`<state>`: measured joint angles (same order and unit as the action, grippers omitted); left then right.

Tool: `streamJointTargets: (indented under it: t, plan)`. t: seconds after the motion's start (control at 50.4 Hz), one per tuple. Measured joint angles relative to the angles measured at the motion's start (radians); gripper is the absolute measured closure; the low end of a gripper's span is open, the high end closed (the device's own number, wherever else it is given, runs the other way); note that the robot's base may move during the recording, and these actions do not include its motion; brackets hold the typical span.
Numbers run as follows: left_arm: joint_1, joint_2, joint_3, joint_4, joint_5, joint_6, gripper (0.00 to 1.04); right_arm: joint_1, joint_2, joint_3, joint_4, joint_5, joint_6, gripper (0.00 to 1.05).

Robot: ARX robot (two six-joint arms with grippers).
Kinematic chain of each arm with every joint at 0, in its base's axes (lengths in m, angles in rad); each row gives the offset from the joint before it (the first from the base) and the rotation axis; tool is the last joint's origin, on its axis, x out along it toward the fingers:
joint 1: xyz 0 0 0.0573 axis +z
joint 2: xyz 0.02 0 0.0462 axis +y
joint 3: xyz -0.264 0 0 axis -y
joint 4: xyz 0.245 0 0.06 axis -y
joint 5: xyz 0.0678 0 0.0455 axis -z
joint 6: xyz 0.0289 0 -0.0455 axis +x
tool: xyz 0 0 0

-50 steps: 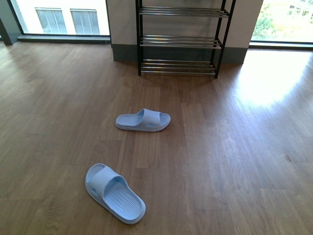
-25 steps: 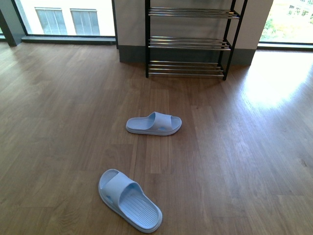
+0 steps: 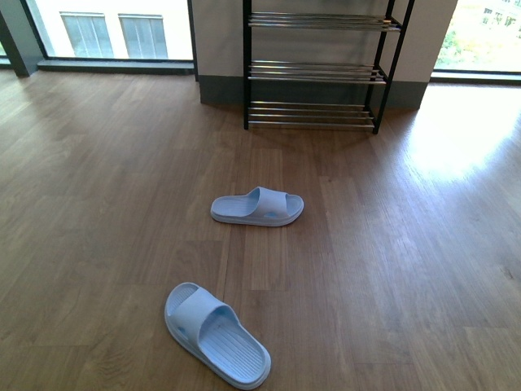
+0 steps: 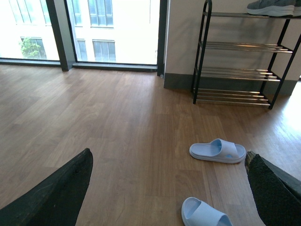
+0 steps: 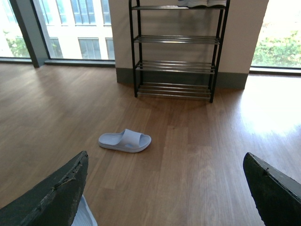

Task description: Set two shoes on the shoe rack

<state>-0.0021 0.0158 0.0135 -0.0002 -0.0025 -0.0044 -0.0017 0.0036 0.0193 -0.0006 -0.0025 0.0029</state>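
Two pale blue slides lie on the wooden floor point(image 3: 407, 244), well apart from each other and both well short of the shoe rack point(image 3: 313, 72). The near slide point(image 3: 216, 334) lies at an angle, strap end toward back-left. The far slide point(image 3: 257, 207) lies sideways, between the near slide and the rack. The rack stands against the wall between two windows point(image 3: 114, 32); the three chrome shelves in the front view hold nothing.

In the left wrist view, a grey sneaker point(image 4: 273, 7) with a white sole sits on the rack's top shelf, cut off by the frame edge. The right wrist view shows white soles on that shelf, too cropped to tell more.

Left gripper point(image 4: 168, 157): spread wide, dark fingers point(image 4: 56, 197) at both frame edges, nothing between them, holding nothing. Right gripper point(image 5: 165, 157): same, fingers point(image 5: 277, 193) wide apart and empty, with a sliver of the near slide showing beside one finger. Neither gripper touches a shoe. Neither arm shows in the front view.
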Motion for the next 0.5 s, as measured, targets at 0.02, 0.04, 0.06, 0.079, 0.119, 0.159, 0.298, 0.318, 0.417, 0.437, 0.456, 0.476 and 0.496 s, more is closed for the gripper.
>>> streamJointTargets:
  t: [0.02, 0.04, 0.06, 0.079, 0.119, 0.159, 0.298, 0.318, 0.417, 0.437, 0.456, 0.476, 0.496]
  plan:
    - [0.000, 0.000, 0.000, 0.000, 0.000, 0.000, 0.09, 0.000, 0.000, 0.000, 0.000, 0.000, 0.000, 0.09]
    - [0.000, 0.000, 0.000, 0.000, 0.000, 0.000, 0.09, 0.000, 0.000, 0.000, 0.000, 0.000, 0.000, 0.09]
    - [0.000, 0.000, 0.000, 0.000, 0.000, 0.000, 0.09, 0.000, 0.000, 0.000, 0.000, 0.000, 0.000, 0.09]
    - [0.000, 0.000, 0.000, 0.000, 0.000, 0.000, 0.09, 0.000, 0.000, 0.000, 0.000, 0.000, 0.000, 0.09]
    - [0.000, 0.000, 0.000, 0.000, 0.000, 0.000, 0.09, 0.000, 0.000, 0.000, 0.000, 0.000, 0.000, 0.09]
    - [0.000, 0.000, 0.000, 0.000, 0.000, 0.000, 0.09, 0.000, 0.000, 0.000, 0.000, 0.000, 0.000, 0.09]
    - [0.000, 0.000, 0.000, 0.000, 0.003, 0.000, 0.09, 0.000, 0.000, 0.000, 0.000, 0.003, 0.000, 0.09]
    - [0.000, 0.000, 0.000, 0.000, 0.003, 0.000, 0.09, 0.000, 0.000, 0.000, 0.000, 0.003, 0.000, 0.09]
    - [0.000, 0.000, 0.000, 0.000, 0.003, 0.000, 0.09, 0.000, 0.000, 0.000, 0.000, 0.003, 0.000, 0.09]
    - [0.000, 0.000, 0.000, 0.000, 0.003, 0.000, 0.09, 0.000, 0.000, 0.000, 0.000, 0.003, 0.000, 0.09]
    - [0.000, 0.000, 0.000, 0.000, 0.003, 0.000, 0.09, 0.000, 0.000, 0.000, 0.000, 0.003, 0.000, 0.09]
    - [0.000, 0.000, 0.000, 0.000, 0.003, 0.000, 0.09, 0.000, 0.000, 0.000, 0.000, 0.003, 0.000, 0.09]
    - [0.000, 0.000, 0.000, 0.000, 0.003, 0.000, 0.09, 0.000, 0.000, 0.000, 0.000, 0.003, 0.000, 0.09]
